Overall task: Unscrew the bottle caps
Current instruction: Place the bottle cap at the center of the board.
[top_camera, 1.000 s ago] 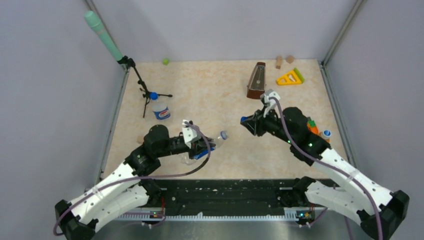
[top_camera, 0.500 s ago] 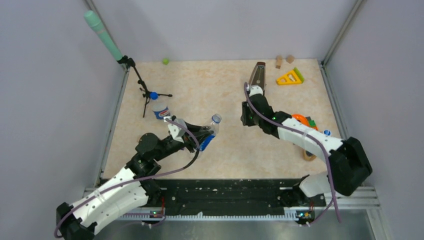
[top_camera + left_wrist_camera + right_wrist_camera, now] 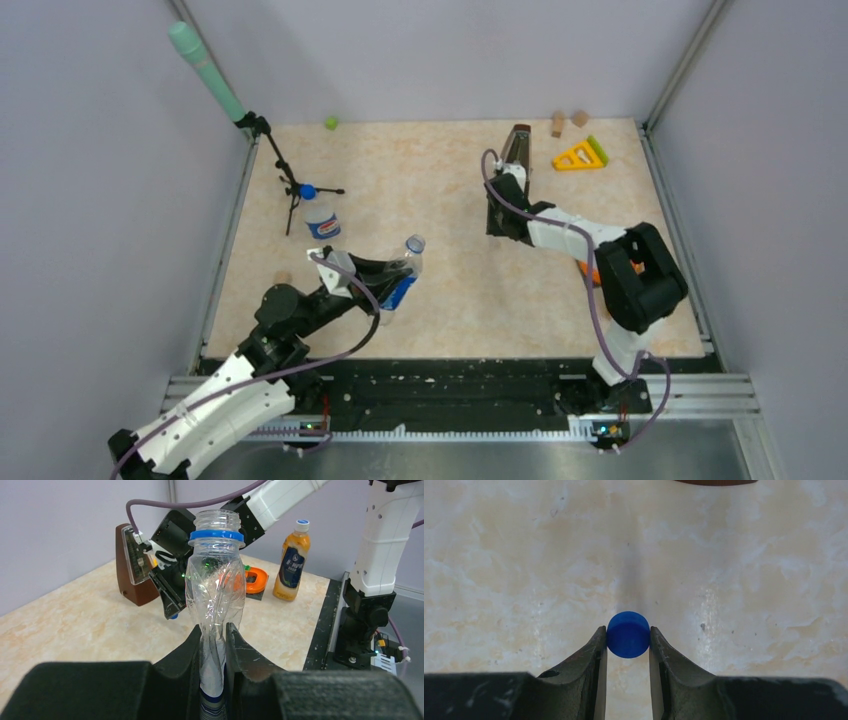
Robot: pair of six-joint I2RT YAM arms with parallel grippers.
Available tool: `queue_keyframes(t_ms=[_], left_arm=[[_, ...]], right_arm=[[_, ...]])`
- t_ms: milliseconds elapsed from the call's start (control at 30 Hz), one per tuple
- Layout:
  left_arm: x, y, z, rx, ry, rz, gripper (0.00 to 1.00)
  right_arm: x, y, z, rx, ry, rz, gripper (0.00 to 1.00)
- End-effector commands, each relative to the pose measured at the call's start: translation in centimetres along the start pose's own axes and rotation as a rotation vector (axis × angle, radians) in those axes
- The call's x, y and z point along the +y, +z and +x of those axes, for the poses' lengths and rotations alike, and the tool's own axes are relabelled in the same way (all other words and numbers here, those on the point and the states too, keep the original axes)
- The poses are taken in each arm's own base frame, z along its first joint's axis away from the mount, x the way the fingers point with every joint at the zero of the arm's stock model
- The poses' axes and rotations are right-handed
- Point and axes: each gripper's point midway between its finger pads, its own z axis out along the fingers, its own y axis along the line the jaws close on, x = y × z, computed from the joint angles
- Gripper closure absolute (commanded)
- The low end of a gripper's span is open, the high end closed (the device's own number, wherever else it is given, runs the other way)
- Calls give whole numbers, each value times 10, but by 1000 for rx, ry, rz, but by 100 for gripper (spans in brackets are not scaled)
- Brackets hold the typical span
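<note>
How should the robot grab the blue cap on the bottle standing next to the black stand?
Probably by the round sides of the cap, coming straight down from above. The bottle stands upright, so the cap faces up, and the stand is close beside it.

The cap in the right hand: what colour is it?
Solid dark blue. The cap shows best in the right wrist view, pinched in the right hand.

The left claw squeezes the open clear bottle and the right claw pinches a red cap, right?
Not quite: the right wrist view shows the cap in the right claw is dark blue, not red. The left claw does squeeze the open clear bottle.
</note>
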Motion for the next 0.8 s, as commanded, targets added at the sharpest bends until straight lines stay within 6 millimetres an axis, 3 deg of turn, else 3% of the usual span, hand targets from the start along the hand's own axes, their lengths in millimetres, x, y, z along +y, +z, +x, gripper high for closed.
queue_keyframes(t_ms=[0, 233, 567, 667, 767], left_arm=[[7, -5, -5, -8, 13, -51, 100], [9, -11, -8, -35, 11, -73, 100], [9, -3, 0, -12, 0, -56, 100], [8, -1, 1, -9, -4, -51, 100], [7, 1, 2, -10, -8, -44, 100]], right_arm=[[1, 16, -32, -51, 46, 30, 100], [-2, 31, -37, -33, 72, -7, 100], [7, 44, -41, -3, 34, -38, 85], [6, 48, -38, 21, 20, -27, 89], [8, 50, -34, 33, 15, -40, 83]])
